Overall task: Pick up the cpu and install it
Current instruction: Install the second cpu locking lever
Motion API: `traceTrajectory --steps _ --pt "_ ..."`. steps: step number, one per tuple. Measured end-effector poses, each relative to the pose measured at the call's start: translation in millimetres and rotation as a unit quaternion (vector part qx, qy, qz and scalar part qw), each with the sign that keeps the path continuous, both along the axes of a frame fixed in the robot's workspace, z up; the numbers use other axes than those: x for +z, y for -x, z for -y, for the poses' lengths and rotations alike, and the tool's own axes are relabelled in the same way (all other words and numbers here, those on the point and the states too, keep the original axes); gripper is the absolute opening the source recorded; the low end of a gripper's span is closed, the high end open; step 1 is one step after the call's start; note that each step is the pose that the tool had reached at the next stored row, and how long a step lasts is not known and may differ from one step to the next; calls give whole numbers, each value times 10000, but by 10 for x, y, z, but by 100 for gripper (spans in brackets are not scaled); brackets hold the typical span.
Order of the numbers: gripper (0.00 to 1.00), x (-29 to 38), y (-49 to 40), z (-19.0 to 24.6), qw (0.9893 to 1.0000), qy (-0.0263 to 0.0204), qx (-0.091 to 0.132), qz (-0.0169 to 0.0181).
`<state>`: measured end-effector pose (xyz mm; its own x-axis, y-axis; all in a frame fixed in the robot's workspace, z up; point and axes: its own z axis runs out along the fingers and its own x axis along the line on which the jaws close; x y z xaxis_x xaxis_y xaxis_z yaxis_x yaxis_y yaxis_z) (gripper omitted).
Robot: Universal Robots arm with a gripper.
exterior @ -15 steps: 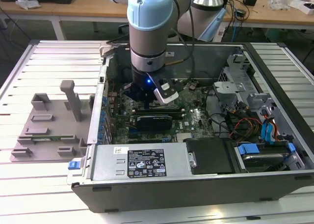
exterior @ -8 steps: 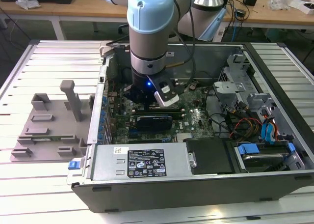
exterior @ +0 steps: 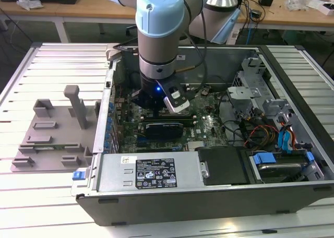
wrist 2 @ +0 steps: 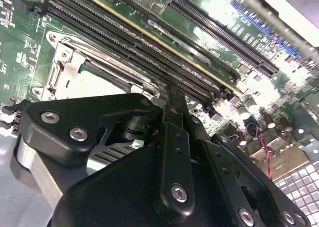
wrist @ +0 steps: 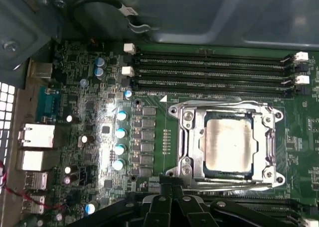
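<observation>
In the exterior view the arm reaches down into an open computer case that lies on a slatted tabletop, and the end effector hangs low over the green circuit board; a grey plastic fixture with upright posts sits on the tabletop toward the exterior view's left, right beside the case. In the second wrist view the end effector looms dark in the foreground, its fingers pressed together with nothing between them, so it is closed and empty; just beyond its tip lie the metal socket frame and a sliver of the cpu, with long memory slots running past. In the first wrist view the cpu is laid out plainly: its silver top sits flat inside the socket frame, square to it, with the frame's metal bars around it, so it looks already seated. The end effector stands just beside the frame's near edge, off the chip and not touching it. This view gives the chip's full outline, which the second wrist view largely hides behind the fingers.
</observation>
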<state>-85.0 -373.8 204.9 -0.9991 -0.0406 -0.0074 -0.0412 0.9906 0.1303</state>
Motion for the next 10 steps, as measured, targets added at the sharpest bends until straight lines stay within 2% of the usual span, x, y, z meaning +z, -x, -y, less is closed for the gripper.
traceTrajectory --steps 5,8,10 --pt "11 -41 0 -56 10000 -11 9 -1" --pt "11 -52 0 -71 10000 -13 14 -5" --pt "11 -34 0 -72 10000 -12 14 2"
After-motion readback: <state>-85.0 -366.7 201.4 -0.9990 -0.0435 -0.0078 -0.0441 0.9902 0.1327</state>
